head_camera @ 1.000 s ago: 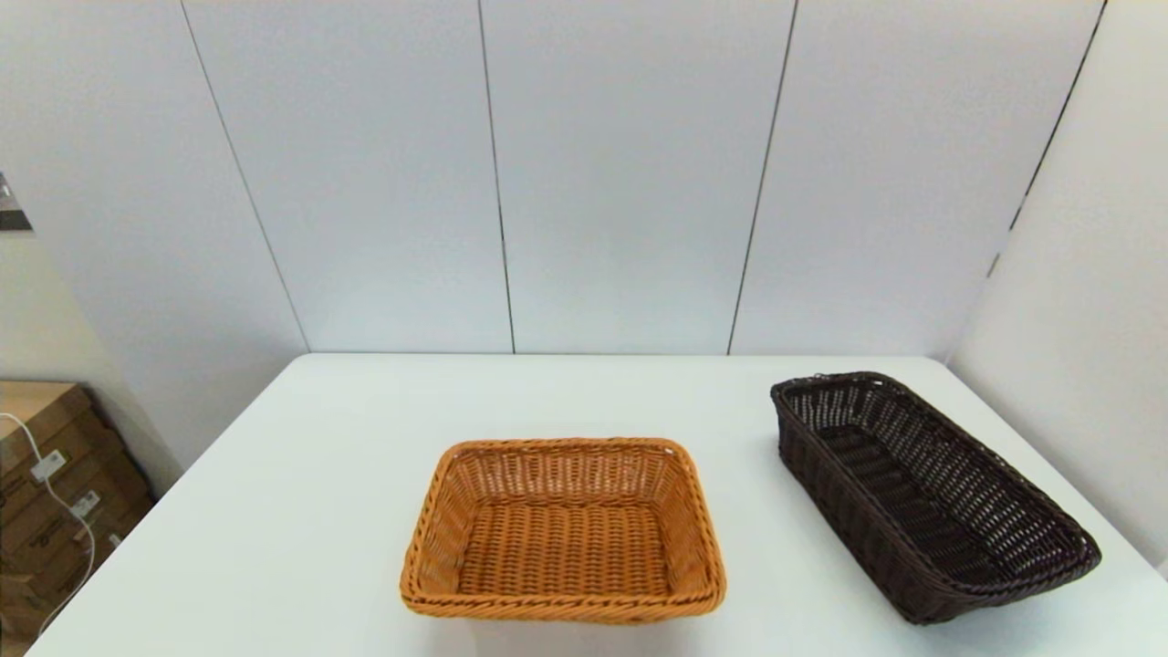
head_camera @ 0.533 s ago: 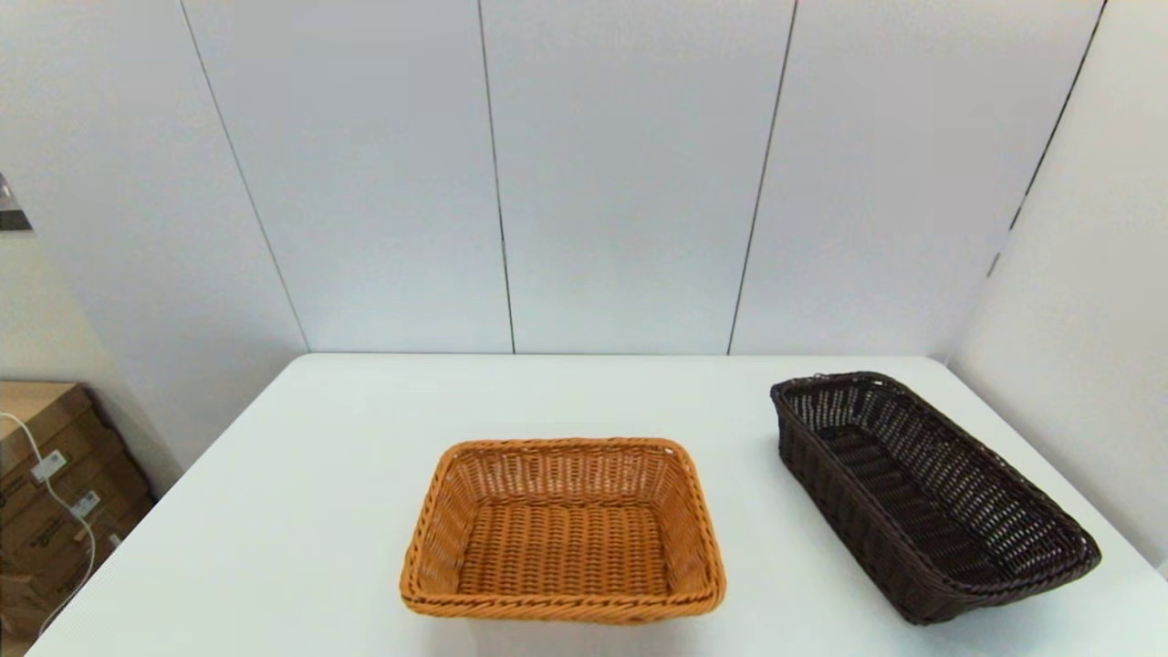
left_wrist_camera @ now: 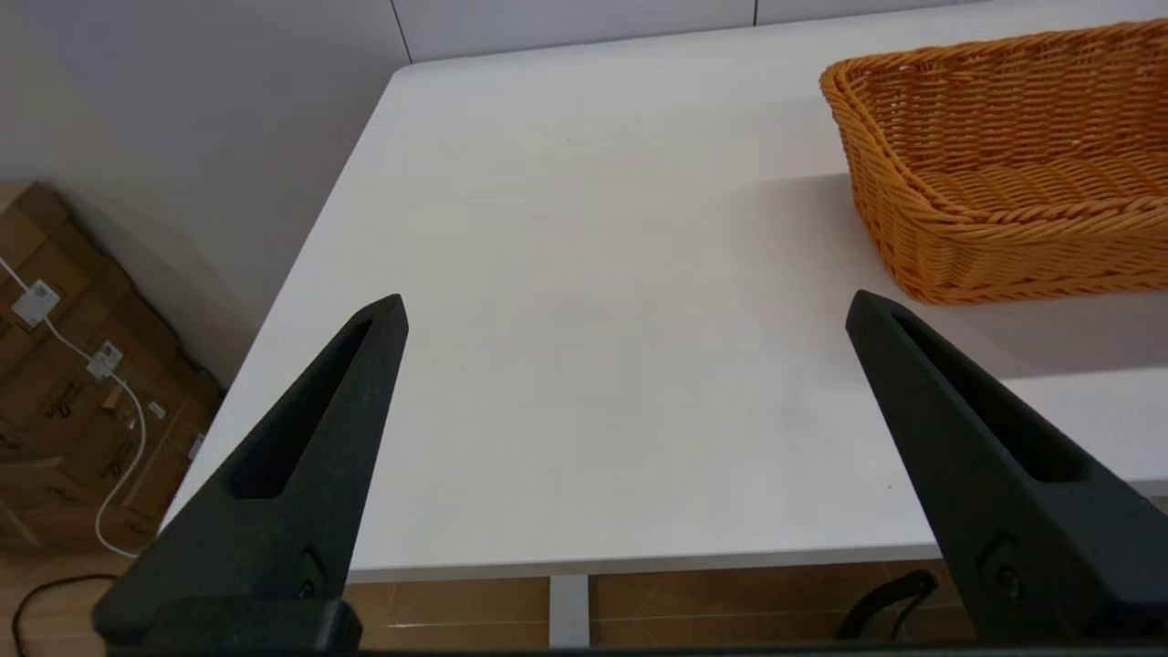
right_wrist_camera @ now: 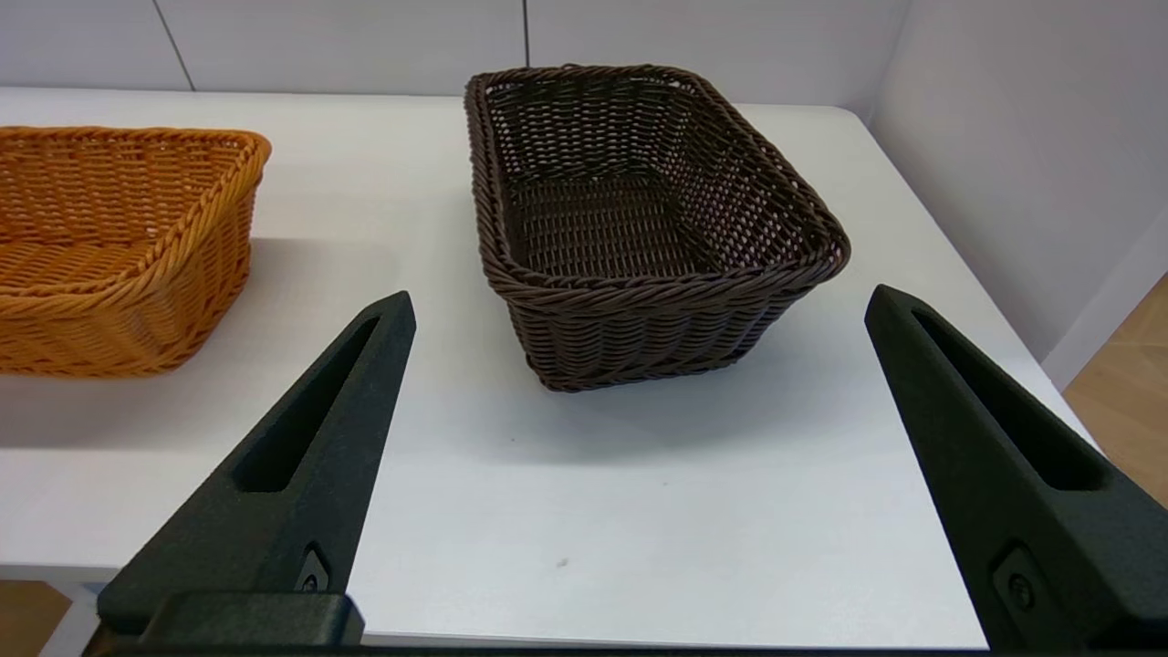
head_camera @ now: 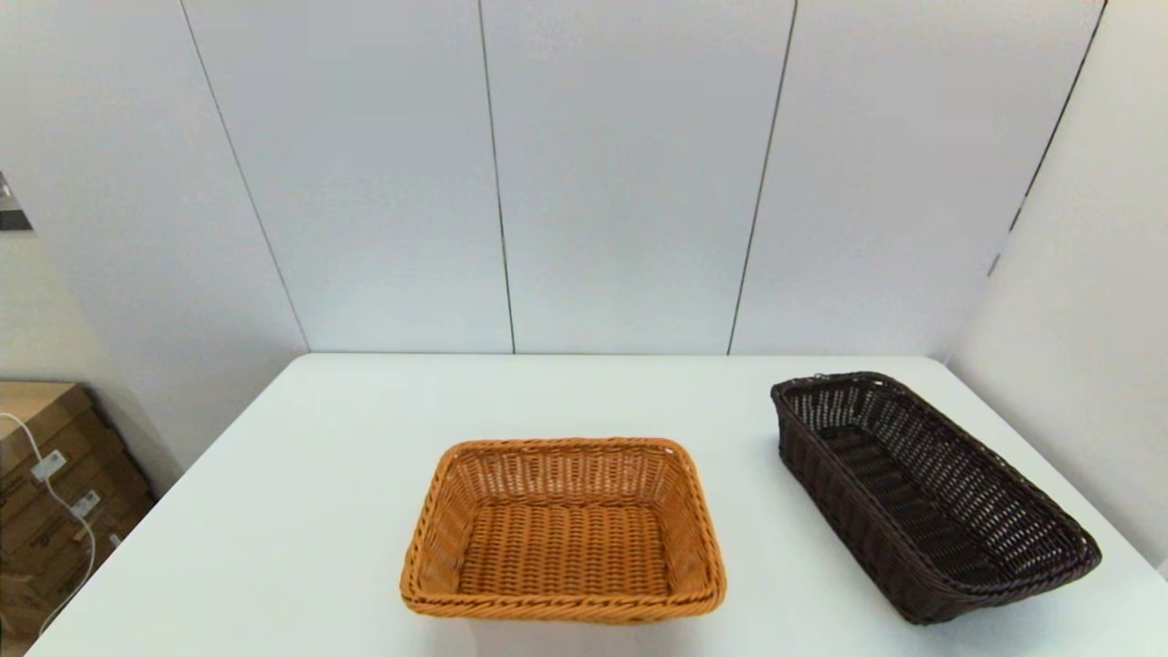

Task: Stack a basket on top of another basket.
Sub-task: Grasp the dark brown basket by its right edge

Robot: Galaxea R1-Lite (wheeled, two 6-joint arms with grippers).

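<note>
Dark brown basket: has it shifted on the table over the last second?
No. In the head view the dark brown basket sits at the same spot against the table's right edge and the orange-tan basket, apart from it.

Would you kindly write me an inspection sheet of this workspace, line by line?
Surface: white table, carrying two baskets.
Job's things: dark brown basket on the table's right side, angled, empty; orange-tan basket near the middle front, empty. They stand apart, not yet stacked.
Clutter: nothing seen on the table.
Grippers: left gripper open, at the table's near left edge, holding nothing; right gripper open, in front of the dark brown basket, holding nothing. Neither shows in the head view.
Cables: white cable over the boxes, off the table.
Surroundings: cardboard boxes on the floor at left; white panelled wall behind.
</note>
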